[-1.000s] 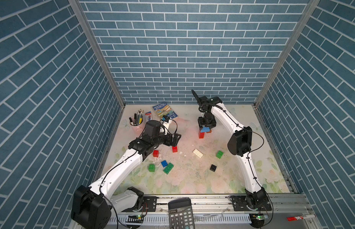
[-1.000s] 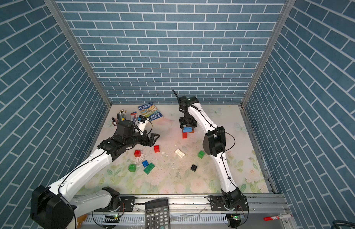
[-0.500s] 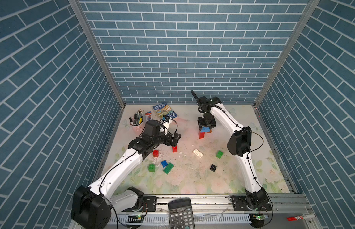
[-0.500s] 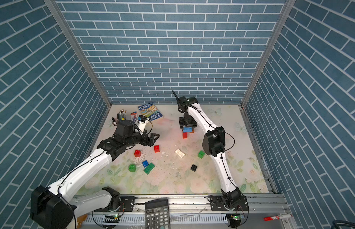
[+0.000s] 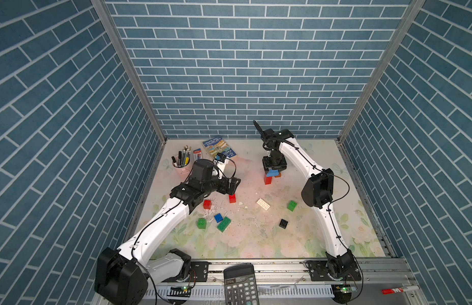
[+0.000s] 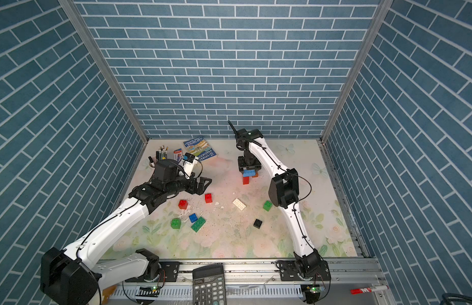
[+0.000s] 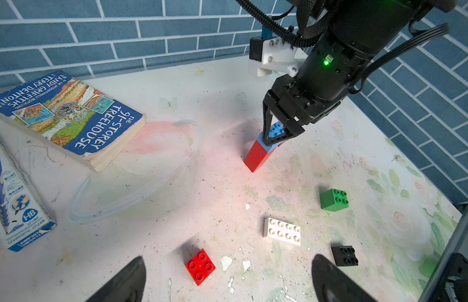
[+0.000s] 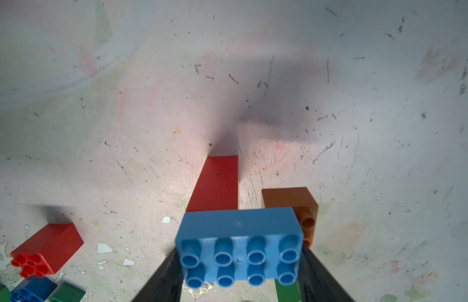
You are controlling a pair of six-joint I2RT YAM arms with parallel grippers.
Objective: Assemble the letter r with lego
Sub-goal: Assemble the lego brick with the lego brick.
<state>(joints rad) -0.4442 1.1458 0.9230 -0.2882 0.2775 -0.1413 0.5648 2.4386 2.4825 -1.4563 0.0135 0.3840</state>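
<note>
**Right gripper.** The right gripper [image 5: 273, 172] is pointing straight down and pinching the light blue oblong brick [image 8: 239, 230] by its two short ends, with one black finger [image 8: 165, 282] pressing on each end. The brick is sitting studs-up between the jaws. The red column [image 7: 257, 157] is standing directly beneath this claw and carrying one half of the brick. The brown brick [image 8: 290, 198] is showing just beside the column, under the overhanging half. Whether it is joined to the brick cannot be told.

**Left gripper.** The left gripper [image 5: 234, 184] is holding its jaws spread wide and is gripping nothing. It is hovering above the table [image 5: 256, 245], well apart from the right claw.

**Loose lego.**
- A red square brick [image 7: 200, 266] is lying just below and between the left claw's spread fingertips.
- A white oblong brick [image 7: 282, 231], a green square brick [image 7: 333, 200] and a black brick [image 7: 344, 255] are lying ahead of the left claw, nearer the right arm.
- A second red brick [image 5: 207, 204], a blue brick [image 5: 218, 217] and two green bricks [image 5: 224, 224] are lying behind the left claw, beside its arm.
</note>
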